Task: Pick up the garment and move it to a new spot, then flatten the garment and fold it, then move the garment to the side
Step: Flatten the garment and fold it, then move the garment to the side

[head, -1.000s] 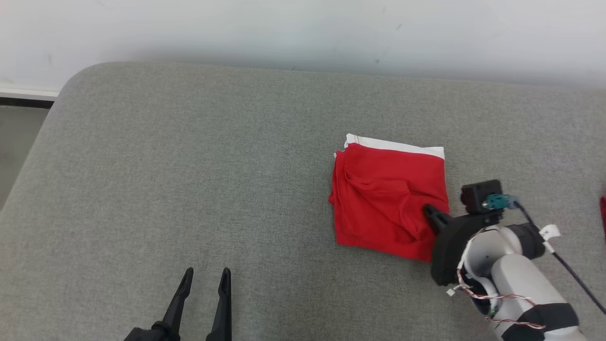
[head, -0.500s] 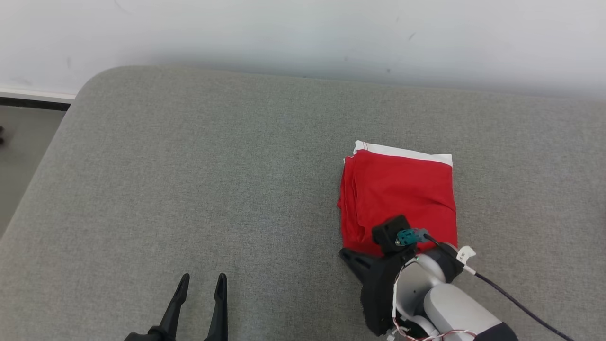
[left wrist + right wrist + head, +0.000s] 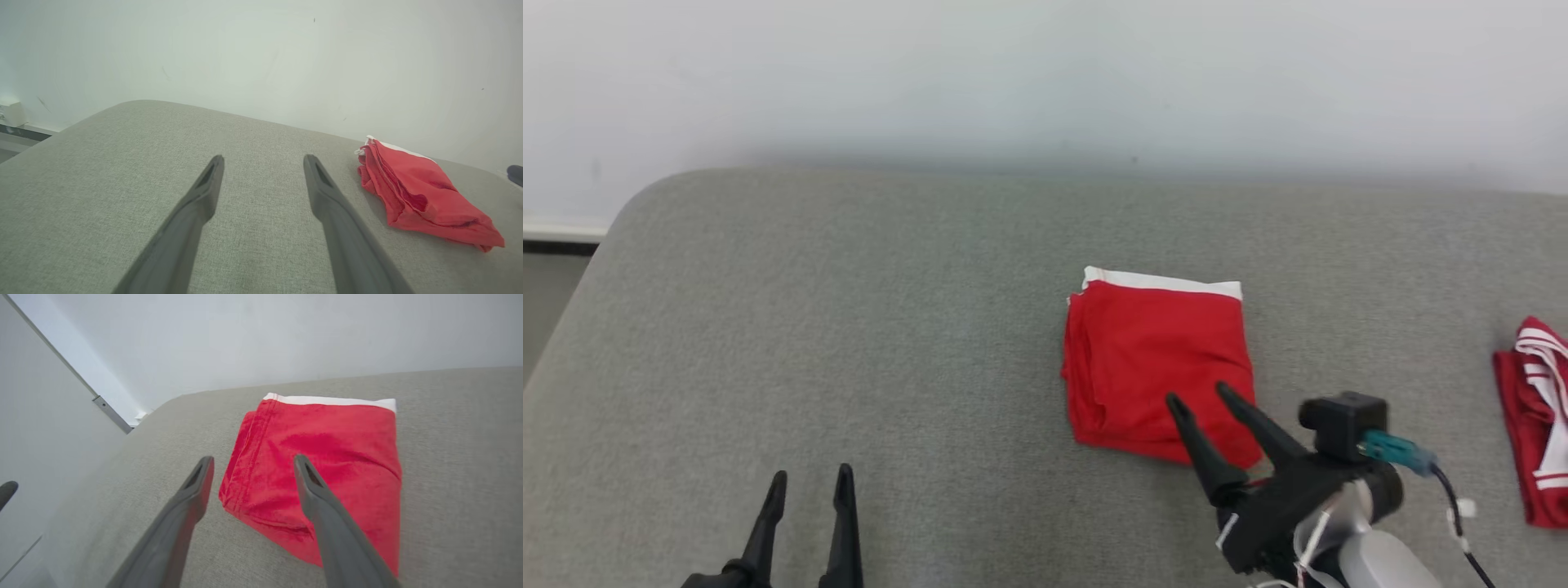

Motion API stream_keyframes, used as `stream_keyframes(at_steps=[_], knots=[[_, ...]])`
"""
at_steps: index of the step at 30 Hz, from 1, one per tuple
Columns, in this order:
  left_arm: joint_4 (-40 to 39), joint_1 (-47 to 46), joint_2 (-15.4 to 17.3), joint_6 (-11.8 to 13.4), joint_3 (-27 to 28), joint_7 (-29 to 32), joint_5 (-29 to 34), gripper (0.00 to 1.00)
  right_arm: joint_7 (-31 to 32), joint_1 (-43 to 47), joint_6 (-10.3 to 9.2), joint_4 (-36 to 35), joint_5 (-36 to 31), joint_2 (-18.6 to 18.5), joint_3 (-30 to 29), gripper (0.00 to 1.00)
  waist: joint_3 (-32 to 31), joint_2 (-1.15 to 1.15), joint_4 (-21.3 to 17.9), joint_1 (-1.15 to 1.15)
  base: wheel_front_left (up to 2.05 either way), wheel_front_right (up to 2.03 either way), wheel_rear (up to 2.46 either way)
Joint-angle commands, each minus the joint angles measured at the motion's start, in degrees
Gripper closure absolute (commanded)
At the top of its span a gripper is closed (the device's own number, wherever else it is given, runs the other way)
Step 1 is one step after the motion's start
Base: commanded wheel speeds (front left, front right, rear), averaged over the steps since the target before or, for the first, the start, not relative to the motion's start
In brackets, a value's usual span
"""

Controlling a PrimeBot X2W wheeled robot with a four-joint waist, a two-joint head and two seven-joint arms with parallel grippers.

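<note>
The garment [image 3: 1156, 363] is red with a white waistband, folded into a rough square and lying flat on the grey cushion [image 3: 890, 327]. It also lies to the right in the left wrist view [image 3: 416, 196] and centre in the right wrist view [image 3: 322, 457]. My right gripper [image 3: 1199, 398] hangs open over the garment's near edge, holding nothing; its fingers [image 3: 322, 506] are spread above the cloth. At the lower left my left gripper [image 3: 810, 483] is open and empty, well away from the garment.
A second red cloth with white stripes [image 3: 1531, 408] lies at the right edge of the cushion. A white wall [image 3: 1045, 73] runs behind. The cushion's rounded left corner [image 3: 629, 204] drops to the floor.
My right gripper has opened and let go of the garment, then lifted back from it. The garment lies flatter and squarer than a second ago. The camera has shifted, bringing the striped cloth into view.
</note>
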Motion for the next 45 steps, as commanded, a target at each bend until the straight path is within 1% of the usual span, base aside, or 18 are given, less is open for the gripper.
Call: stream_keyframes(at_steps=[1, 9, 12, 15, 19, 22, 26, 29, 34, 45], knots=[[0.32, 0.23, -0.01, -0.01, 0.88, -0.15, 0.75, 0.00, -1.37, 2.06, -0.12, -1.39, -1.13, 0.23, -1.82, 0.00, -2.53, 0.00, -3.04, 0.01, 0.00, 0.00, 0.00], [0.98, 1.87, -0.03, -0.67, 4.78, -0.15, 2.35, 0.00, -6.63, 10.48, -0.12, -6.81, -5.59, 0.79, -12.20, 0.00, -4.68, 0.00, -7.98, 0.01, 0.00, 0.00, 0.00], [1.60, 2.30, -0.02, -0.77, 5.65, -0.15, 3.06, 0.00, -8.75, 12.82, -0.12, -7.35, -7.21, 0.30, -14.71, 0.00, -5.18, 0.00, -8.99, 0.01, 0.00, 0.00, 0.00], [2.48, 2.59, -0.02, -1.13, 6.39, -0.15, 3.62, 0.00, -10.54, 14.76, -0.12, -6.80, -8.06, -0.30, -16.00, 0.00, -5.80, 0.00, -9.52, 0.01, 0.00, 0.00, 0.00], [4.04, 3.51, -0.02, -1.45, 8.13, -0.15, 3.81, 0.00, -12.15, 15.95, -0.12, -5.32, -8.33, -1.82, -14.96, 0.00, -6.71, 0.00, -10.25, 0.01, 0.00, 0.00, 0.00], [4.61, 4.60, -0.03, -1.84, 9.20, -0.15, 4.30, 0.00, -12.78, 15.57, -0.12, -4.03, -7.30, -3.67, -11.72, 0.00, -7.42, 0.00, -11.17, 0.01, 0.00, 0.00, 0.00], [4.57, 6.10, -0.02, -1.93, 9.95, -0.15, 4.48, 0.00, -13.44, 15.30, -0.12, -2.18, -5.46, -5.43, -9.09, 0.00, -7.87, 0.00, -11.15, 0.01, 0.00, 0.00, 0.00], [4.40, 6.69, -0.03, -2.11, 10.73, -0.15, 4.41, 0.00, -13.87, 15.16, -0.12, -1.01, -4.75, -6.26, -8.27, 0.00, -7.93, 0.00, -10.91, 0.01, 0.00, 0.00, 0.00], [3.97, 7.22, -0.03, -2.24, 10.91, -0.15, 3.92, 0.00, -14.63, 15.14, -0.12, -0.21, -2.96, -6.37, -7.94, 0.00, -7.80, 0.00, -10.33, 0.01, 0.00, 0.00, 0.00], [3.62, 7.92, -0.03, -2.27, 10.94, -0.15, 3.41, 0.00, -14.71, 14.13, -0.12, 0.80, -2.35, -6.05, -6.96, 0.00, -7.20, 0.00, -9.67, 0.01, 0.00, 0.00, 0.00]])
